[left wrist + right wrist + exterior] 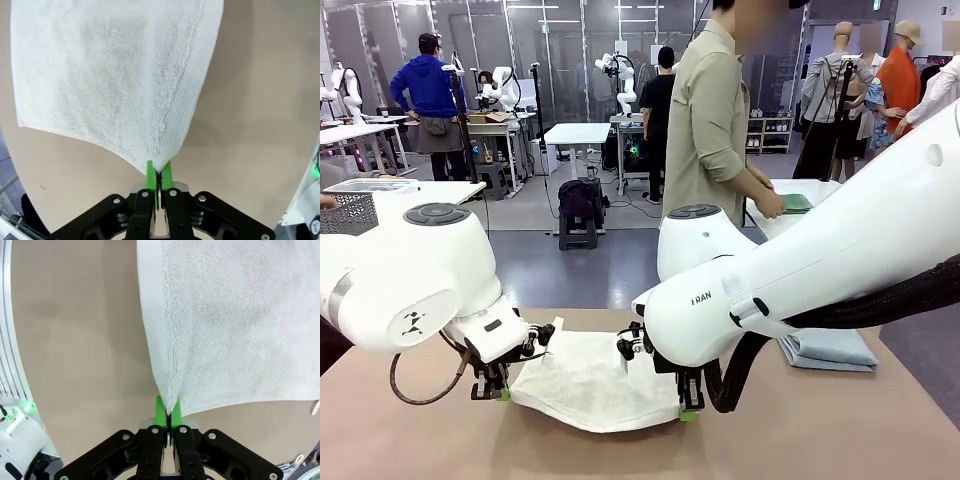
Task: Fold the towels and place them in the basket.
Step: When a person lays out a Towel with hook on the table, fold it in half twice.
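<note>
Left gripper (503, 393) and right gripper (688, 412) each pinch shut on a near corner of the white towel (590, 385), lower centre, unfolded; blue towel (830, 350) lies folded at right; filling the basket (345, 212), far left, seemingly remains.

Beyond the work

A tan table top (840, 430) spreads at six o'clock. A person in a beige button shirt (705, 120) stands at one o'clock. A black bag (580, 198) sits on a low dark stool (577, 236) at eleven o'clock.
</note>
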### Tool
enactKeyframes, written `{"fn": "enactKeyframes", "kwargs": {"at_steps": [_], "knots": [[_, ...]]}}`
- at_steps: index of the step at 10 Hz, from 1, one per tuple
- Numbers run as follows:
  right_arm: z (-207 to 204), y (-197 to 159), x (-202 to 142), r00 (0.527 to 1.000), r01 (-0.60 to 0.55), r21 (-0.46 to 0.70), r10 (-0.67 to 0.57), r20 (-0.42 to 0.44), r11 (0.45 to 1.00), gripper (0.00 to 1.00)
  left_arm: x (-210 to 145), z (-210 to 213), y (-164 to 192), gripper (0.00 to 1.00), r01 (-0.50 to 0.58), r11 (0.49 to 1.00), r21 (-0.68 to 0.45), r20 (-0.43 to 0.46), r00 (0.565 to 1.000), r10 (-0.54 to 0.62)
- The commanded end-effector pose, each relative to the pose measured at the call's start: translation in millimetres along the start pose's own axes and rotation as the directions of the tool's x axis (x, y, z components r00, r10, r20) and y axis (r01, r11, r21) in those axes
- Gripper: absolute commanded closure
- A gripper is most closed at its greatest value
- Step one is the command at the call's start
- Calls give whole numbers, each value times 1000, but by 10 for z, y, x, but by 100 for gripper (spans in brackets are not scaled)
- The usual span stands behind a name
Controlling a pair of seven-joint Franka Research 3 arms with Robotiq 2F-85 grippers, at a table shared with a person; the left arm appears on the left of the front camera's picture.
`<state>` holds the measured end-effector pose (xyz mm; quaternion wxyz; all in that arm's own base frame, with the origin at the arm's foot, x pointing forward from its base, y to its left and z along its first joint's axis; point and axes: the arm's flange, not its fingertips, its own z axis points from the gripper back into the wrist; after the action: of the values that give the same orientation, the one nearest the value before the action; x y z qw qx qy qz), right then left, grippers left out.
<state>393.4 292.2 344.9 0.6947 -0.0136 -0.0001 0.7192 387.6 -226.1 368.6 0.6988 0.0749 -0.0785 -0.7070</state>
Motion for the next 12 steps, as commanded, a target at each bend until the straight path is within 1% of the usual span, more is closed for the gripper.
{"fn": "enactKeyframes", "kwargs": {"at_steps": [1,7,8,9,11,12], "knots": [[-56,12,0,1000,3,6,-3,-1,1000,95,-9,-67,-30,96,1,1000,-1,3,1000,-1],[-41,10,-6,1000,0,8,0,-4,1000,95,-5,-55,-25,96,2,1000,-11,-4,1000,-2],[40,-91,-76,1000,-27,1,27,8,1000,95,-45,37,124,96,8,1000,4,-8,1000,-8],[120,-210,-115,999,-28,-23,27,-21,999,95,-60,132,260,96,24,999,23,-33,999,-24],[211,-461,-150,998,-64,-25,64,-12,998,95,-100,245,521,96,30,999,28,-61,998,-28],[260,-570,-154,996,-88,-31,88,3,996,95,-113,268,646,96,26,999,20,-60,998,-24]]}}
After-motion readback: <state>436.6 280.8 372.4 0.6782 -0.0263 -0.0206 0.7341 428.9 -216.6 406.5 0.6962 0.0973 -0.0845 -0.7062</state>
